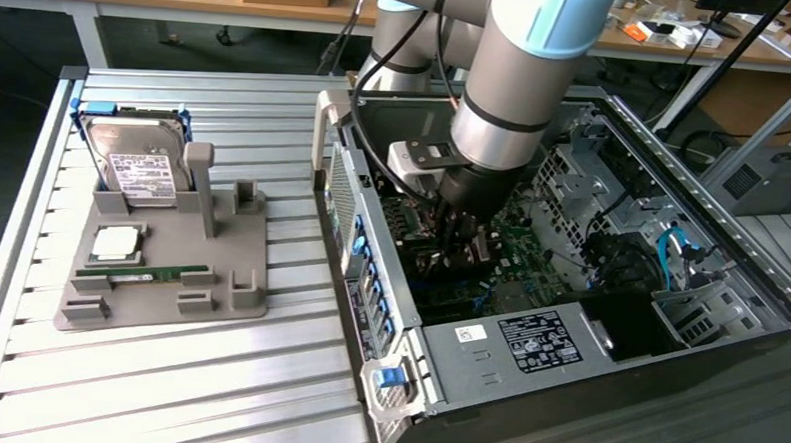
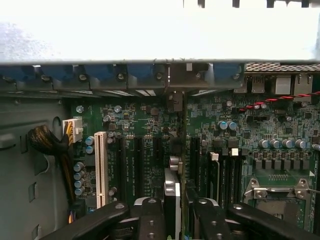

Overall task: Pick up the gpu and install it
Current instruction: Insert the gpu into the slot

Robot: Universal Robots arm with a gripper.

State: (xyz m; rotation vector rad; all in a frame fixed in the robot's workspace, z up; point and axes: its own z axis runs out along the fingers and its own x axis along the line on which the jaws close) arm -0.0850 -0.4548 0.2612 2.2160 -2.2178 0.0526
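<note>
pincer [image 2: 178, 220] on gpu [image 2: 172, 200] — slots [image 2: 137, 165] alongside

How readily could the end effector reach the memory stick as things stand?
Probably not readily: the end effector sits inside the computer case, gripping the gpu, though nothing covers the memory stick.

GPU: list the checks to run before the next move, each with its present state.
1. gpu held by gripper: ok, the card sits edge-on between the fingers.
2. Gripper inside the case, over the motherboard: ok.
3. gpu lined up with a slot: cannot tell.
4. gpu seated in a slot: cannot tell.
5. Cable bundle apart from the gpu: ok.
</note>
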